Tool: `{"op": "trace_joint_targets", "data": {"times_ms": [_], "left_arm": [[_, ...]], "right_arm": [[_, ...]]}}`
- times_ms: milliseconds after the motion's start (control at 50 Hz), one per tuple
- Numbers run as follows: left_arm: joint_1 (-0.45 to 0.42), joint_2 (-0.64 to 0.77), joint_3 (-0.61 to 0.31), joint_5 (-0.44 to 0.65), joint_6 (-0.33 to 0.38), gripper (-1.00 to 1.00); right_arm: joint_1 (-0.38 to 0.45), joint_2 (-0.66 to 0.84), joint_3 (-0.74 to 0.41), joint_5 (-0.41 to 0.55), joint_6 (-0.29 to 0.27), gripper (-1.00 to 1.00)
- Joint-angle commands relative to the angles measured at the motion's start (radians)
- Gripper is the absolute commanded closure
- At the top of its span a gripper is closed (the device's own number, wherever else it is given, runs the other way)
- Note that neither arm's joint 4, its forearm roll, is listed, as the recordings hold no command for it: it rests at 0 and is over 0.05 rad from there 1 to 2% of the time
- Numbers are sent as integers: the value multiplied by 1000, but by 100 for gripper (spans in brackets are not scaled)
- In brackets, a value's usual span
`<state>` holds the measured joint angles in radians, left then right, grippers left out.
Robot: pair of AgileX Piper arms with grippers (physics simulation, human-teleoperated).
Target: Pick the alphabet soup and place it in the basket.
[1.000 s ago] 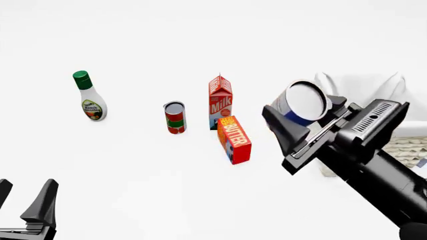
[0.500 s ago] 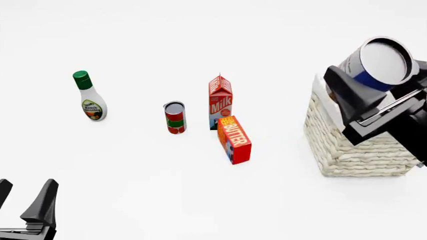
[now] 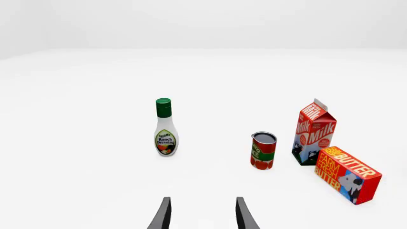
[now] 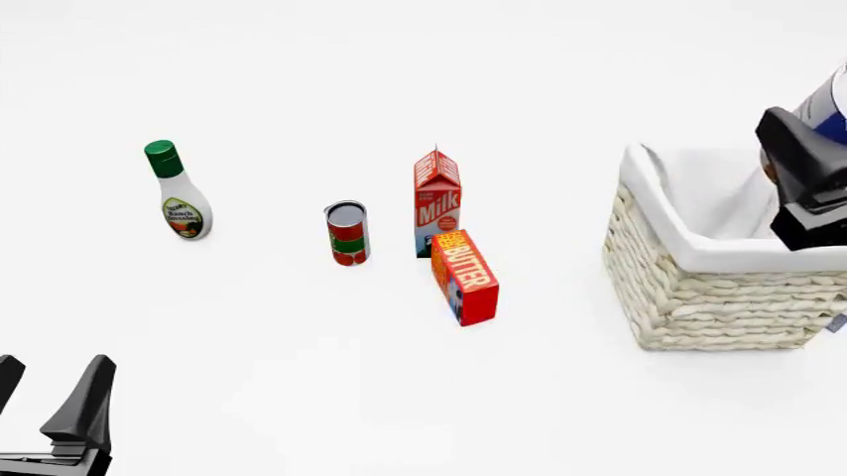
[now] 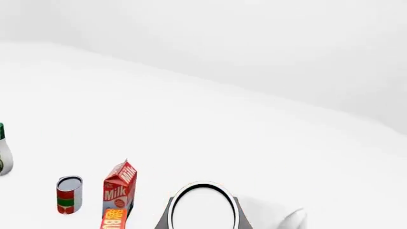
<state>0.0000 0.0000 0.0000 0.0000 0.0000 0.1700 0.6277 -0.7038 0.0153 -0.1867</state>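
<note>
Wicker basket (image 4: 701,297) sits at the right of the front frame, and your right gripper (image 4: 810,183) hangs over its far right corner, mostly cut off by the frame edge. Its jaws are closed on the soup (image 5: 203,209), whose silver top fills the bottom centre of the right wrist frame; the can is held above the basket. Your left gripper (image 3: 202,214) idles at lower left, jaws apart and holding nothing, pointing toward the ranch bottle (image 4: 177,190).
</note>
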Motion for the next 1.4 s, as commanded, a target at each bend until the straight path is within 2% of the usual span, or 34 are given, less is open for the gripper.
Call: {"op": "trace_joint_targets", "data": {"times_ms": [20, 240, 500, 700, 1040, 1400], "left_arm": [[0, 0, 0, 0, 0, -100], [0, 0, 0, 0, 0, -100], [0, 0, 0, 0, 0, -100], [0, 0, 0, 0, 0, -100], [0, 0, 0, 0, 0, -100], [0, 0, 0, 0, 0, -100]], "right_arm": [[-138, -17, -15, 47, 18, 100], [-220, 33, -24, 33, 13, 100], [-258, 133, -40, 3, 5, 100], [-298, 196, -60, -1, -22, 100], [-323, 280, -105, 17, -72, 100], [-294, 407, -130, 37, -112, 100]]}}
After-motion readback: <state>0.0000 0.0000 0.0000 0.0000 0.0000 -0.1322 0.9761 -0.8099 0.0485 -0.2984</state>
